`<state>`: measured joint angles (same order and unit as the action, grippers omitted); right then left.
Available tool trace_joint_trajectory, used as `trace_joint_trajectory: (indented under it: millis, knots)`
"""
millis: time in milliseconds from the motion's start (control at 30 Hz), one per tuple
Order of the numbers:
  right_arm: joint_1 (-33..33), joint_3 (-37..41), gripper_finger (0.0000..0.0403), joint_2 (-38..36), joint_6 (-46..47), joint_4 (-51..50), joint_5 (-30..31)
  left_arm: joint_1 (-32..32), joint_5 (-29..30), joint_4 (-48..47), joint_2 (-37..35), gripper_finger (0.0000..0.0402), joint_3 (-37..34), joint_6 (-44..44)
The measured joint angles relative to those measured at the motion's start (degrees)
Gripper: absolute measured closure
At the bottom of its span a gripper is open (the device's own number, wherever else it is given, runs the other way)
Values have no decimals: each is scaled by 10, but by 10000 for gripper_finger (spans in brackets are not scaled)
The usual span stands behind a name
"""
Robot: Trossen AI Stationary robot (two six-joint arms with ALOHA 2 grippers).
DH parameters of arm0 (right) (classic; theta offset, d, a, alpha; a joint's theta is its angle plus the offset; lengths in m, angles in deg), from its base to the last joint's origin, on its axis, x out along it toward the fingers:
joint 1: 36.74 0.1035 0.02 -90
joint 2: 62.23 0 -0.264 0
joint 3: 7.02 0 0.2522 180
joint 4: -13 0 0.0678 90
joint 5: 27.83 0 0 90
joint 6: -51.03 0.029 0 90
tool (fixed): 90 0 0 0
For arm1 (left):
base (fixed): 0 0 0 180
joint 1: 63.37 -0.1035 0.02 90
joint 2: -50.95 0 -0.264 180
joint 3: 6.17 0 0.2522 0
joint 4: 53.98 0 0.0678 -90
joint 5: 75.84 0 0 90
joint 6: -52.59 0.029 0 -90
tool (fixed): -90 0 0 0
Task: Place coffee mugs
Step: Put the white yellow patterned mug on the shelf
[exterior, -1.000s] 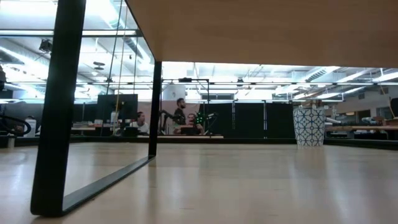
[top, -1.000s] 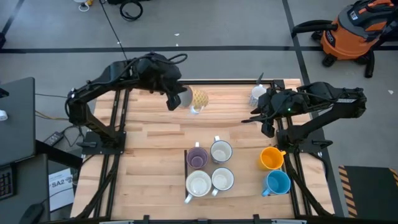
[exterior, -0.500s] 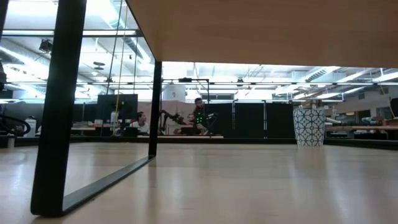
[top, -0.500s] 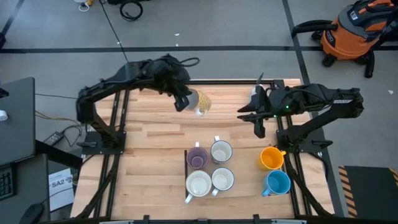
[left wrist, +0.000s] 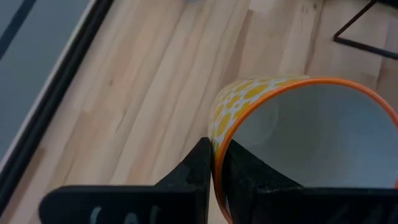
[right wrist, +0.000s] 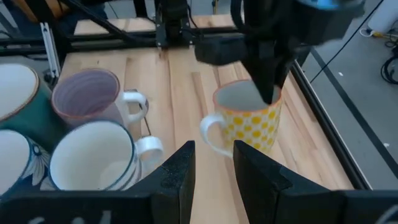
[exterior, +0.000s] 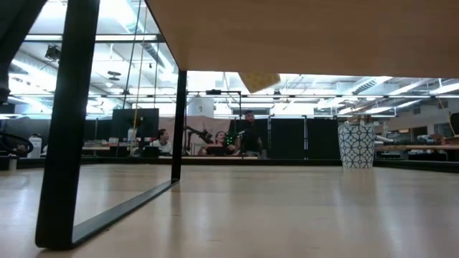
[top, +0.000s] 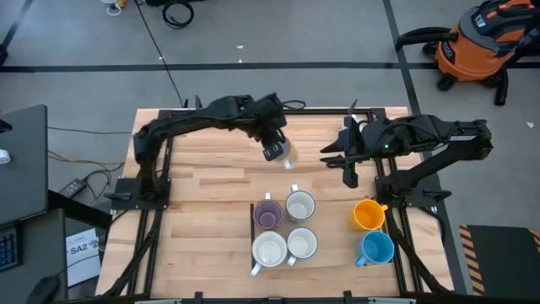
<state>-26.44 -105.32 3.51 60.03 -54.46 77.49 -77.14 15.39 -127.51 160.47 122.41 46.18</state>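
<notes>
While the left gripper (top: 275, 150) reaches over the far middle of the pale butcher-block wooden table (top: 202, 211), we see its two dark fingers (left wrist: 202, 168) pinched on the rim of a yellow-and-white patterned mug with an orange lip (left wrist: 298, 137), one finger outside the wall and one inside. From the right wrist view this mug (right wrist: 249, 118) stands upright with its white handle towards the purple mug, and the left arm comes down into its mouth.

Nearer the front edge we count four mugs close together: a purple mug (top: 268, 213), a white mug with a dark rim (top: 299, 205), a large dark green mug (top: 270, 250) with a white inside and a smaller white mug (top: 302, 243). A thin black wire frame (top: 252, 221) stands just beside the purple one. Well apart, towards the table's right side, sit an orange mug (top: 368, 214) and a blue mug (top: 376, 248).

The right gripper (top: 346, 160) hovers over the table's far right part, its fingers (right wrist: 177, 180) spread with nothing between them.

Around the table lies grey floor marked with dark lines, with an orange shop vacuum (top: 481, 42) in the far right corner. The low view looks across the tabletop from under a raised wooden shelf into a bright hall where people (exterior: 247, 136) stand by desks, and a patterned white-and-blue mug (exterior: 356, 145) stands on the table to the right.
</notes>
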Motion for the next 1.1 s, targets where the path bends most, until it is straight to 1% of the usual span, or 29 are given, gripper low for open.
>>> trace_joint_trajectory:
  millis: [533,767,1100]
  knots:
    - [0,0,288,0,3,-36,-4,11,2,74,97,366,0,-22]
    - [0,0,288,0,5,-40,-4,15,2,83,139,366,0,-24]
    - [0,0,288,0,63,-96,-71,22,2,76,189,366,0,-20]
